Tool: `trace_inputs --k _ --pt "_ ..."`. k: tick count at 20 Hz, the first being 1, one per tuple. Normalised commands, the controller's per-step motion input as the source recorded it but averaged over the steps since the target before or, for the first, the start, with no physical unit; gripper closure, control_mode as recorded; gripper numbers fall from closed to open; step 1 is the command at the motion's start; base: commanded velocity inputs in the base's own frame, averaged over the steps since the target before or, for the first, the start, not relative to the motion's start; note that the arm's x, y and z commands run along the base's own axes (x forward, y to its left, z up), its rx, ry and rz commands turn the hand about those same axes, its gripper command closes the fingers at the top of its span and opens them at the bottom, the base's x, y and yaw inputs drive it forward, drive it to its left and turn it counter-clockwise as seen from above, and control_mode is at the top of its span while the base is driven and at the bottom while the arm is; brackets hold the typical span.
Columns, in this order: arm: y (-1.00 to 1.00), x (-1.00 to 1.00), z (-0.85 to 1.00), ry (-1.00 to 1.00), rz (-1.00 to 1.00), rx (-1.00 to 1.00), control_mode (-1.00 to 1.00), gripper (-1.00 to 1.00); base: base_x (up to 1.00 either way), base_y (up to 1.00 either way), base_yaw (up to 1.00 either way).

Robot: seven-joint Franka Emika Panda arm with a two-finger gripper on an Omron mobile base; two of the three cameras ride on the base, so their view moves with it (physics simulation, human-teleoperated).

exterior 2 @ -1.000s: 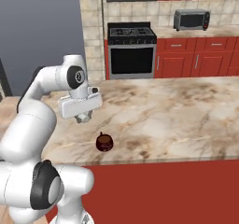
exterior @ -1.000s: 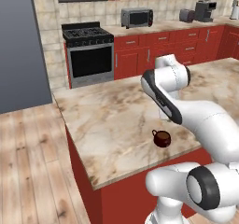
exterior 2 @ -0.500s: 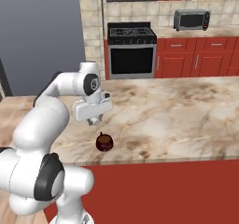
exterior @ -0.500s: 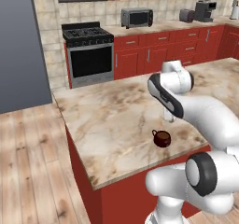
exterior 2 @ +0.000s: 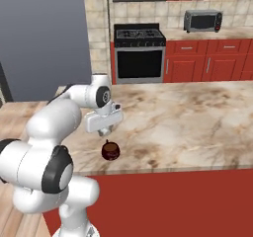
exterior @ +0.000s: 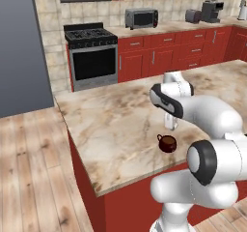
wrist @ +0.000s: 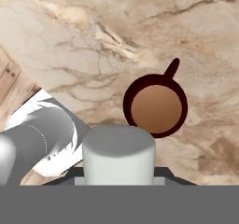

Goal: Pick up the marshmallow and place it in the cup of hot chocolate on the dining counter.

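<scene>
Fridge (exterior: pixel 21 47): grey, stood at the far left beside the stove (exterior: pixel 91 57), with a microwave (exterior: pixel 141 18) on the back counter to the right. Desk (exterior: pixel 111 124): large island, beige veined marble top, red sides. Cup (exterior: pixel 167 143): small dark maroon mug of brown drink, upright near the front edge of the desk, handle pointing away from the arm in the hand view. Claw (exterior 2: pixel 105 131): hovered just above and beside the cup, clamped together on the marshmallow (wrist: pixel 118 154). Marshmallow: white stubby cylinder, held above the desk, close to the cup's rim, not yet inside it.
</scene>
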Motion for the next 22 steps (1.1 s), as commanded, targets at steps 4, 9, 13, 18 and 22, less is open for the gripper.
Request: trace_inputs --k 4,9,13,18,22 --pt "0.00 0.25 -0.27 0.00 0.00 0.00 -1.00 1.00 0.00 0.00 0.00" --pt "0.00 0.19 -0.29 0.00 0.00 0.00 -1.00 1.00 0.00 0.00 0.00" --pt "-0.03 0.21 -0.38 0.00 0.00 0.00 -1.00 1.00 0.00 0.00 0.00" --pt "-0.06 0.06 -0.22 0.00 0.00 0.00 -1.00 1.00 0.00 0.00 0.00" --pt "-0.10 0.00 -0.10 0.00 0.00 0.00 -1.00 1.00 0.00 0.00 0.00"
